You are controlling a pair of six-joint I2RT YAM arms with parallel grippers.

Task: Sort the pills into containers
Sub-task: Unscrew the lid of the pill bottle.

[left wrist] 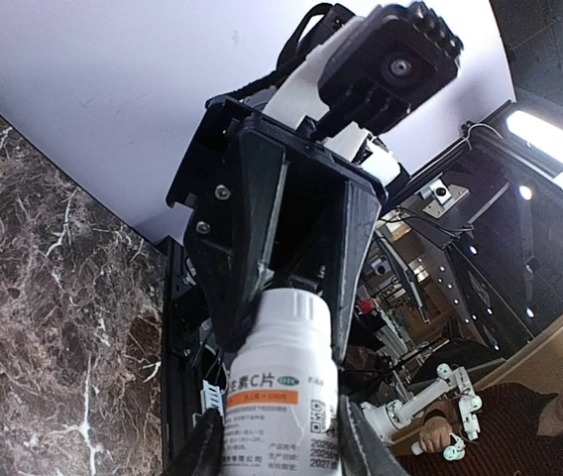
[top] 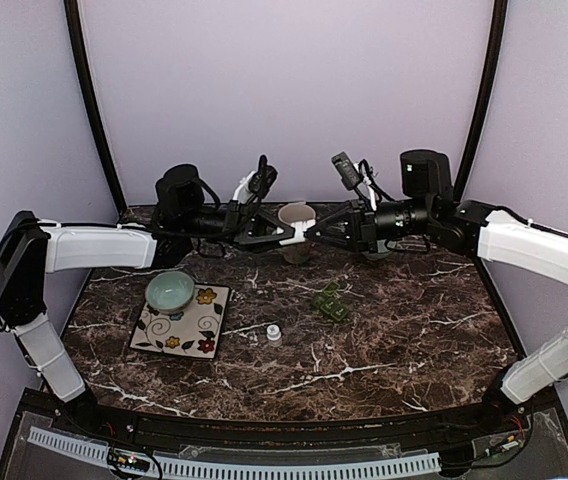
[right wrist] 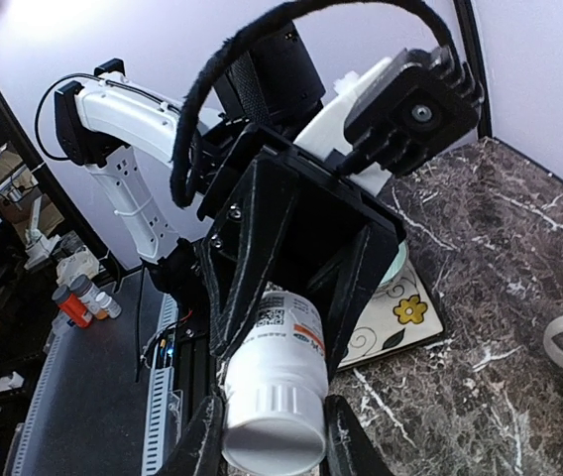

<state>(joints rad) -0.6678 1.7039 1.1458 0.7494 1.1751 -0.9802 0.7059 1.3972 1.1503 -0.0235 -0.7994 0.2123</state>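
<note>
White pill bottle [left wrist: 280,367] sits pinched: our left gripper [left wrist: 281,451] holds its body, our right gripper [right wrist: 274,436] its ribbed cap. We cannot see inside the green pill box [top: 329,303].

Even, soft light, faint shadows (one ceiling lamp [left wrist: 557,141] glares).

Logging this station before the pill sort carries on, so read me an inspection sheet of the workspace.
Surface: dark marble-look table, no spills seen.
Job's things: white pill bottle held off the table between both arms; green pill box on the table.
Clutter: teal bowl on floral plate; mug; small white item.
Grippers: left pincer and right pincer each shut on the bottle.
Cables: black cable looping over the right wrist.
Surroundings: lilac walls.
</note>
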